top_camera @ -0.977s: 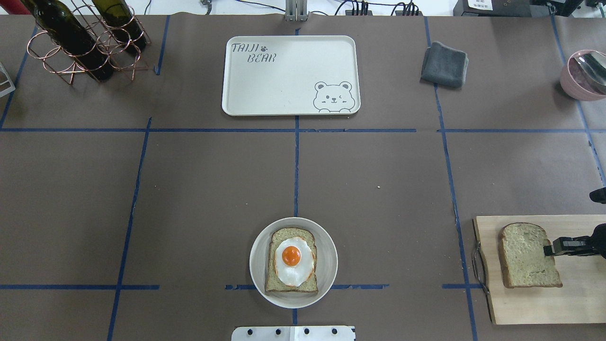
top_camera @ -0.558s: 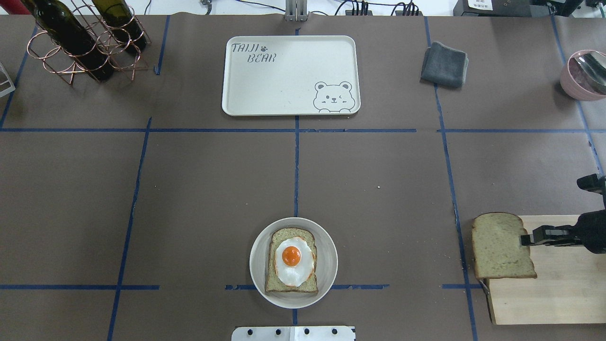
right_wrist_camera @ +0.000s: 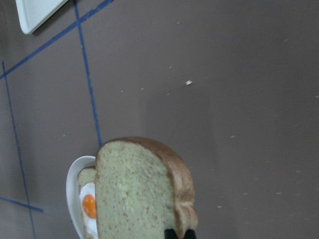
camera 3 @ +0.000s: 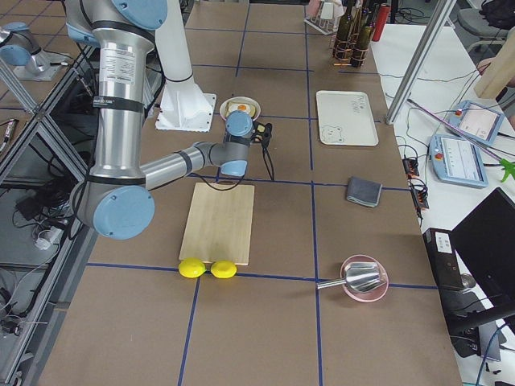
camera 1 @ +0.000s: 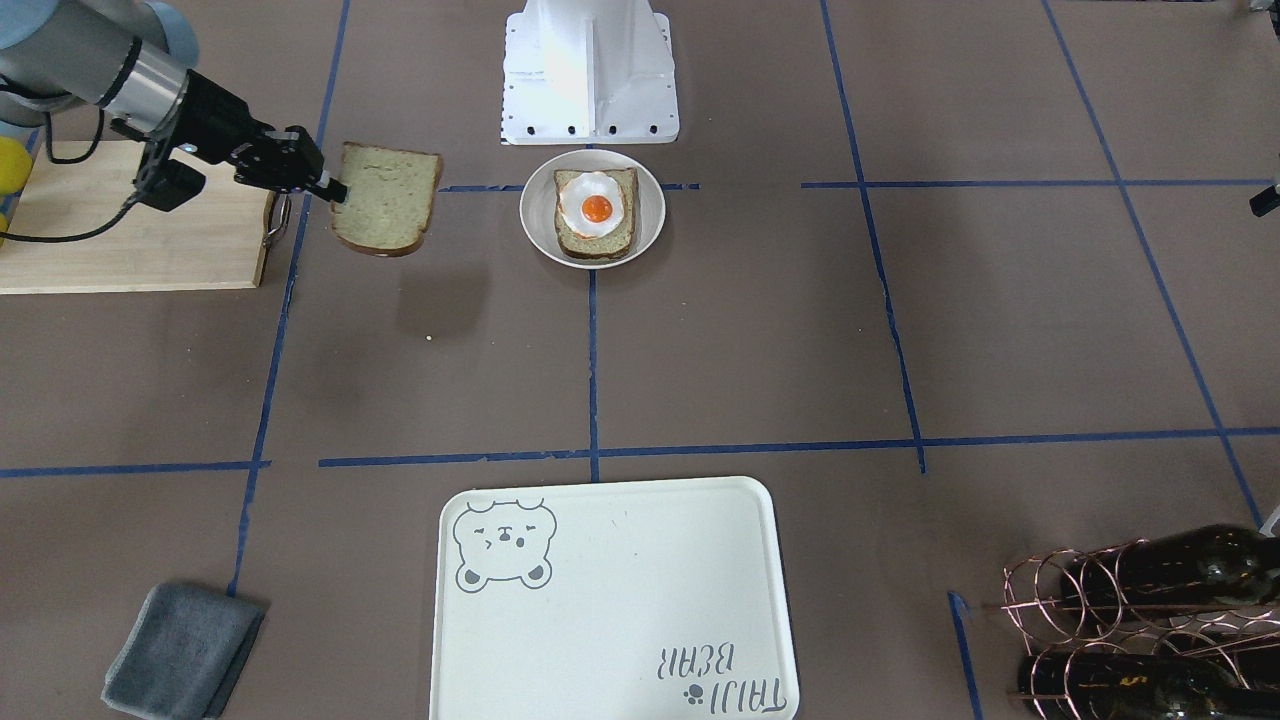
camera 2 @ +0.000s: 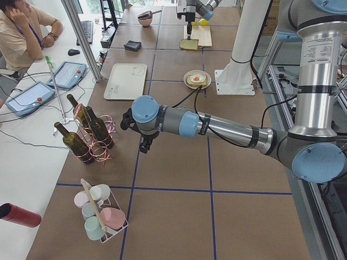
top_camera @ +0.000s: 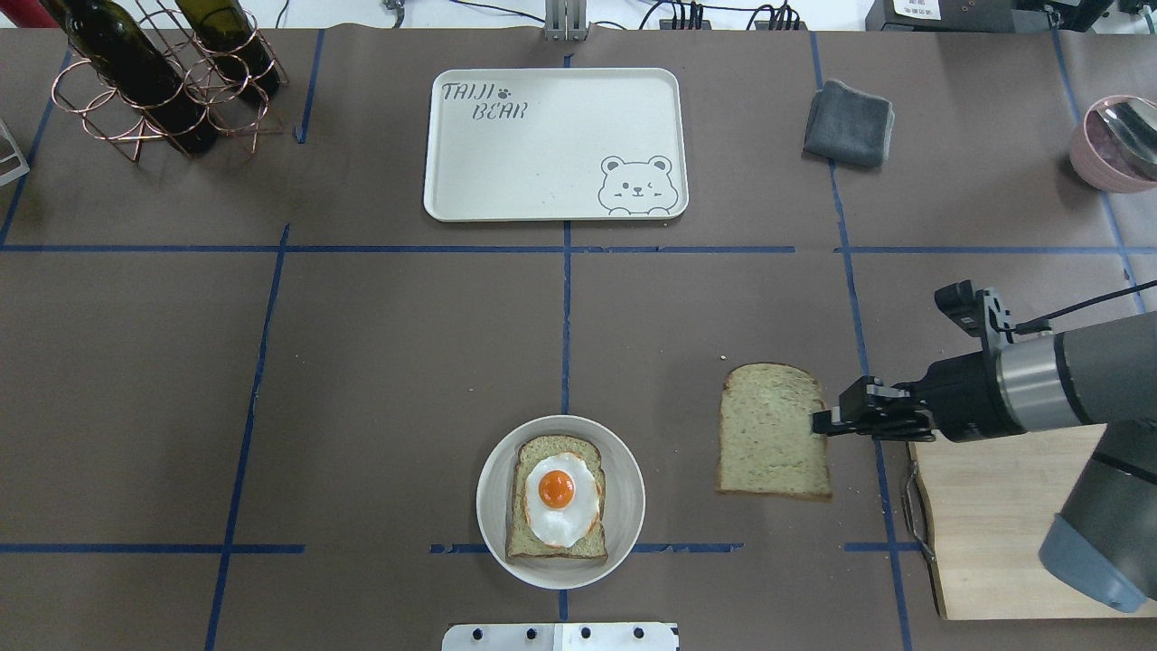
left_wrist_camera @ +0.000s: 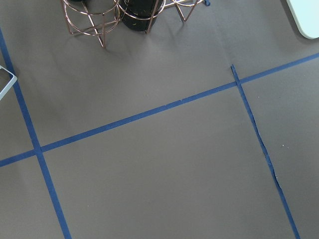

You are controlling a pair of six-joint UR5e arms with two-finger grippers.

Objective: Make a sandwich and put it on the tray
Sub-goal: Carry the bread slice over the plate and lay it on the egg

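Note:
My right gripper is shut on the edge of a slice of bread and holds it in the air, to the right of the round white plate. On the plate lies the other slice with a fried egg on top. The front-facing view shows the gripper, held slice and plate. The right wrist view shows the slice hiding part of the plate. The cream tray sits bare at the table's far middle. My left gripper shows only in the exterior left view; I cannot tell whether it is open or shut.
The wooden cutting board lies at the near right, under my right arm. A grey folded cloth lies right of the tray, a pink bowl at the far right. A copper rack with wine bottles stands at the far left.
My right gripper has carried the bread slice left, off the cutting board and over the brown table, closer to the plate. The plate, egg and tray have not moved.

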